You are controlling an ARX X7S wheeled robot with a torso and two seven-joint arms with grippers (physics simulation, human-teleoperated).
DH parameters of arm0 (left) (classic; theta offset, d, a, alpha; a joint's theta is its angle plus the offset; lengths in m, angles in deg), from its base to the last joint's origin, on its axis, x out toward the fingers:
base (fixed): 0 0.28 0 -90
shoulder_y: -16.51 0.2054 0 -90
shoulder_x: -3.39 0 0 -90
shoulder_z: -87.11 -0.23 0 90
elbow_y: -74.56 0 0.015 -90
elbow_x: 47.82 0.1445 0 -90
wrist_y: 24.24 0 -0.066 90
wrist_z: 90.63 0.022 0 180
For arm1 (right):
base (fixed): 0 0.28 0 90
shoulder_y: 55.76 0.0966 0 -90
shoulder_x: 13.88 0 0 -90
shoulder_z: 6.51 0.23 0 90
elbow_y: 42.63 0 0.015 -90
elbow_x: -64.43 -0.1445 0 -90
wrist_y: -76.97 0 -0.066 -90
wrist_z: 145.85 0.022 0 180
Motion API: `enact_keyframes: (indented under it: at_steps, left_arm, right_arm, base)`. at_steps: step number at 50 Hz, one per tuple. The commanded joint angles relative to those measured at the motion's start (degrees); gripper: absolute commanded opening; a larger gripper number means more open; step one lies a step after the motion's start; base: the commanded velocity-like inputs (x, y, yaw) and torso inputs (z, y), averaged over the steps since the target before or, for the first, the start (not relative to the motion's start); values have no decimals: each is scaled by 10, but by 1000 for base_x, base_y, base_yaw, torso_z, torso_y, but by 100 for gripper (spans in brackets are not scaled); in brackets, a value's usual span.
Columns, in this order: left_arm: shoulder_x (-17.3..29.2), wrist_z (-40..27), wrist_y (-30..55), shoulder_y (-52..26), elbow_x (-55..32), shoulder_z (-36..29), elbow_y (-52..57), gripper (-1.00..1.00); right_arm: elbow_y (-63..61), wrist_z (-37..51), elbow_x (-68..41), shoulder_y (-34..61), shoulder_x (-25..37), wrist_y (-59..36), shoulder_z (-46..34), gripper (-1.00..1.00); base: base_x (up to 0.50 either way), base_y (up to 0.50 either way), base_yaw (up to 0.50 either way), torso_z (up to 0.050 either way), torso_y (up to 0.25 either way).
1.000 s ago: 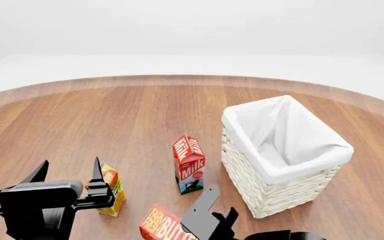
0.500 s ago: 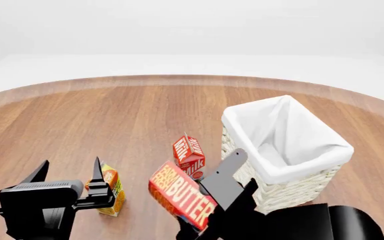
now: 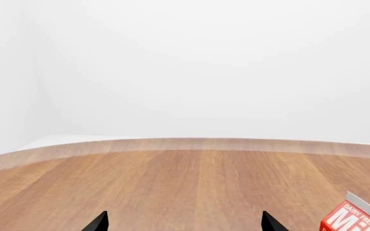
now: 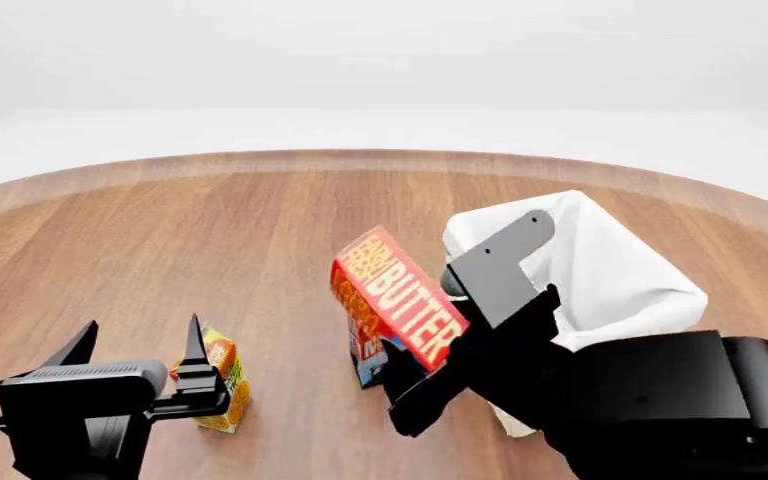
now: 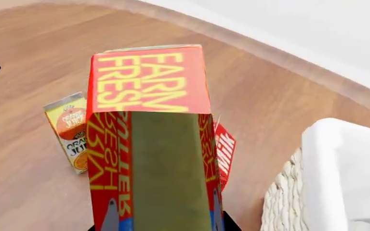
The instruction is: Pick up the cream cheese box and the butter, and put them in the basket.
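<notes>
The right gripper [image 4: 427, 345] is clamped on the butter [image 4: 398, 297], holding the box tilted in the air above the bench [image 4: 224, 240], its "BUTTER" face turned up toward the head camera. In the right wrist view the butter [image 5: 150, 139] fills the middle, with "FARM FRESH" lettering on its far end. Just beyond it stands the milk carton [image 5: 223, 151], mostly hidden behind the box, and beside that the basket [image 4: 624, 290], upright with its white liner folded over the rim. The left gripper [image 4: 137, 350] hovers with its fingers spread and nothing between them, near the orange juice carton [image 4: 221, 380] standing on the bench. The cream cheese box cannot be seen.
</notes>
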Motion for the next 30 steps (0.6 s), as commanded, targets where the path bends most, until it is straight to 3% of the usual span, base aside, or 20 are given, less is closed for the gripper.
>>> enact_keyframes:
  at_steps: [1, 30]
  left_arm:
    - [1, -1, 0, 0, -1, -1, 0, 100]
    - [3, -3, -1, -1, -3, -1, -1, 100]
  right_arm:
    - [40, 5, 2, 56, 12, -1, 37, -100]
    - [179, -30, 60, 144, 40, 17, 48, -100]
  base:
    - [0, 0, 0, 0, 10]
    - [0, 0, 0, 0, 1]
